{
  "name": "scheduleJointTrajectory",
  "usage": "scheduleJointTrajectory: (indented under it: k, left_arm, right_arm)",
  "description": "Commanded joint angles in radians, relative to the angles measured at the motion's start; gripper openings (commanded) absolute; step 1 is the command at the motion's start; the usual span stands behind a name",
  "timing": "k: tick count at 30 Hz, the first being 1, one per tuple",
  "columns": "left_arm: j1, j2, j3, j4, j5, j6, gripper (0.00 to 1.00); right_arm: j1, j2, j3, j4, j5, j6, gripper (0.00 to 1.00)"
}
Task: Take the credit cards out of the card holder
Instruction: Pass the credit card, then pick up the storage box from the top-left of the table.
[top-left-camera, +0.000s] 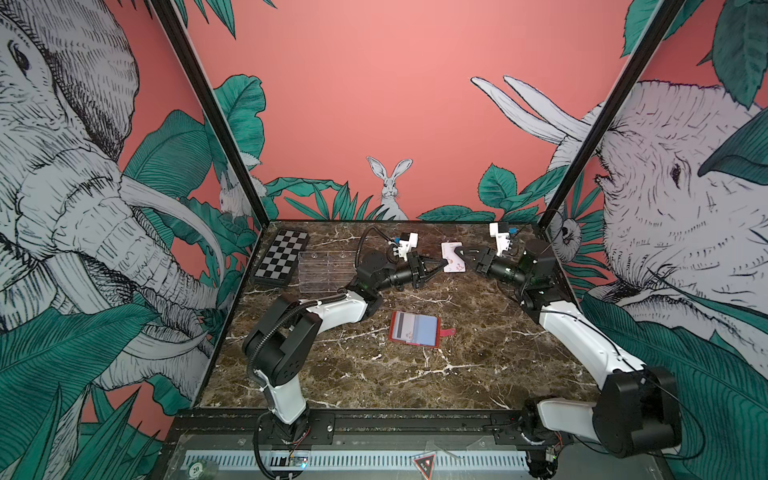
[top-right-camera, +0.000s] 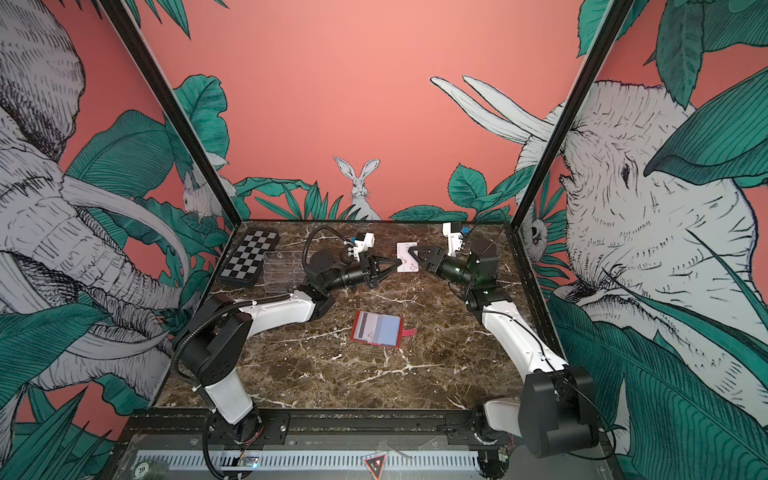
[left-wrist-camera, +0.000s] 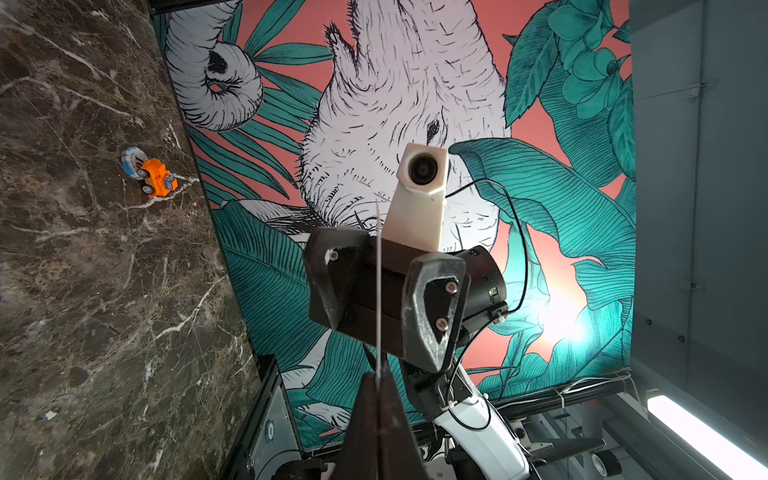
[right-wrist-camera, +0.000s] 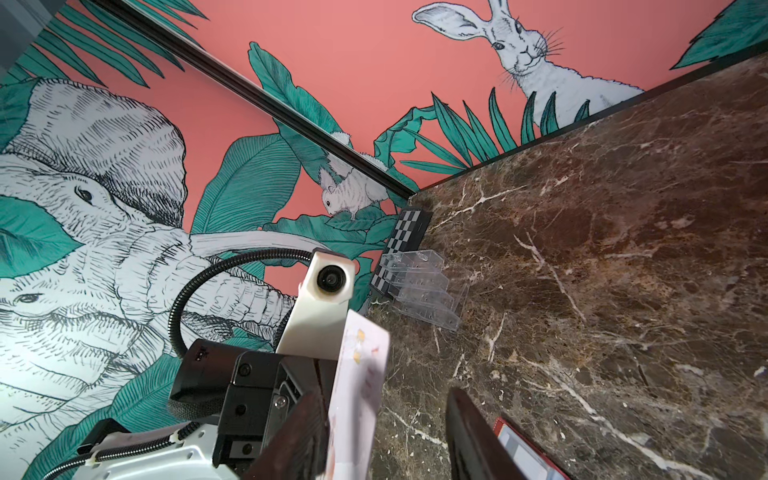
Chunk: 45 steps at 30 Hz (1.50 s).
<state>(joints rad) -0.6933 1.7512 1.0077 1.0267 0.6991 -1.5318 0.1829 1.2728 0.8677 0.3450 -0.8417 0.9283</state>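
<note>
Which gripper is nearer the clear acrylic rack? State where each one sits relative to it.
Left. The left gripper, pinching a credit card, hangs a little way off the clear acrylic rack. The right gripper faces it from beyond that card, farther off.

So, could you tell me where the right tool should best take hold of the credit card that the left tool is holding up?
Its free end, opposite the edge the left tool pinches. The credit card is thin, flat and held clear of the table, so the right tool should probably come end-on from its own side, one finger on each face.
</note>
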Motion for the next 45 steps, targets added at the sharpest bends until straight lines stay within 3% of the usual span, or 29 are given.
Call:
scheduleJointTrajectory:
  k: [1,9,14,16,17,20,23,25,29,31,34,39,45]
  left_arm:
    - [-0.001,0.011,0.008,0.079,0.004,-0.031,0.00]
    - [-0.002,0.017,0.003,0.083,0.004,-0.031,0.00]
    - [-0.002,0.028,-0.006,0.105,0.003,-0.046,0.00]
    - [0.000,0.034,-0.009,0.122,0.003,-0.055,0.00]
    - [0.000,0.037,-0.012,0.131,0.004,-0.058,0.03]
    - [0.007,0.030,-0.026,0.160,-0.011,-0.067,0.49]
    - [0.037,-0.018,-0.038,0.105,-0.012,-0.011,0.63]
    - [0.051,-0.081,-0.035,-0.063,-0.004,0.111,0.71]
    - [0.089,-0.257,0.013,-0.608,-0.088,0.493,0.87]
    - [0.102,-0.332,0.080,-0.938,-0.224,0.723,0.94]
    - [0.111,-0.380,0.193,-1.275,-0.430,0.963,0.98]
    - [0.150,-0.397,0.298,-1.502,-0.599,1.155,0.98]
    - [0.211,-0.317,0.448,-1.744,-0.686,1.314,0.97]
  right_arm:
    - [0.013,-0.030,-0.018,0.020,-0.006,0.009,0.42]
    - [0.038,-0.066,-0.058,0.031,0.002,0.035,0.35]
    - [0.043,-0.076,-0.063,0.035,-0.003,0.041,0.16]
    - [0.044,-0.090,-0.054,0.004,0.009,0.028,0.01]
    - [0.043,-0.093,-0.049,-0.006,0.008,0.021,0.00]
    - [0.042,-0.099,-0.030,-0.041,-0.004,0.007,0.00]
    - [0.042,-0.104,-0.016,-0.076,-0.008,-0.016,0.00]
    - [0.042,-0.105,-0.004,-0.111,-0.012,-0.042,0.00]
    - [0.041,-0.116,0.015,-0.160,-0.023,-0.095,0.00]
    - [0.041,-0.128,0.022,-0.196,-0.023,-0.139,0.00]
    - [0.041,-0.145,0.030,-0.238,-0.017,-0.200,0.00]
    - [0.041,-0.177,0.024,-0.248,-0.018,-0.261,0.00]
    - [0.042,-0.191,0.057,-0.338,-0.009,-0.329,0.00]
